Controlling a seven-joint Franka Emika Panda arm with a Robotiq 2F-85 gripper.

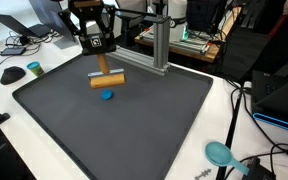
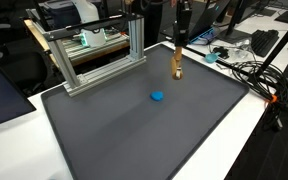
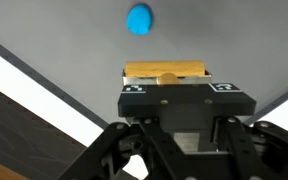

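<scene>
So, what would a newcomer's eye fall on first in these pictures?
Probably the tool gripping a wooden piece well above the dark mat. Next come the small blue object lying on the mat close to it, and the aluminium frame standing at the mat's edge.

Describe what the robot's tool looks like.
The tool is black and blocky. The wrist view shows two small white square markings near its front edge and dark linkage bars behind them. In an exterior view its body bears a white mark.

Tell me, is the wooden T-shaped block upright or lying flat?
Upright: the wooden T-shaped block hangs stem-up from the claw, crossbar level.
</scene>
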